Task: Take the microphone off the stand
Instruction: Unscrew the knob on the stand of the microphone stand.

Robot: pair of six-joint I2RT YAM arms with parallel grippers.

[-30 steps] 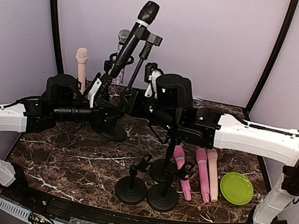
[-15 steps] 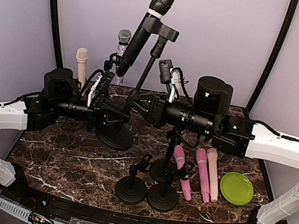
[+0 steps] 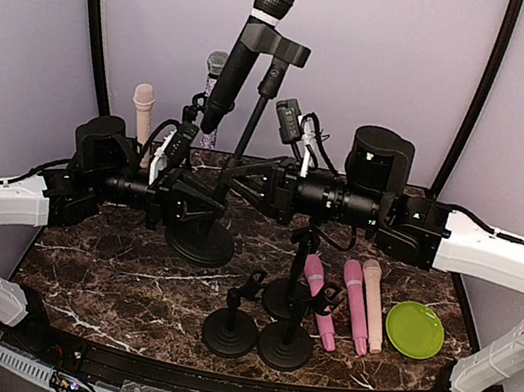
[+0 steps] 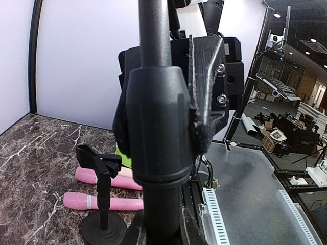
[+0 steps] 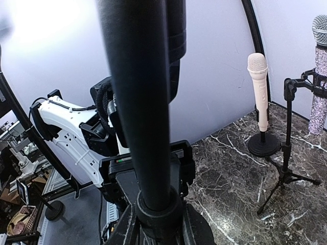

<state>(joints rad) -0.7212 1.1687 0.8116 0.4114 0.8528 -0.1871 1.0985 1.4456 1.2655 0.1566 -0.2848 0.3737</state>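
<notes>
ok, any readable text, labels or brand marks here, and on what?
None legible in any view.
Black microphone and stand: no marking readable.
Small board at the near edge: coloured specks, too small to read.
Background clutter in the left wrist view: blurred.

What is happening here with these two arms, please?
Both arms grip one tall stand. The left gripper is shut on it low down, near the base. The right gripper is shut on the pole a little higher. The black microphone sits in the clip at the top, so it has not yet been taken out.
</notes>
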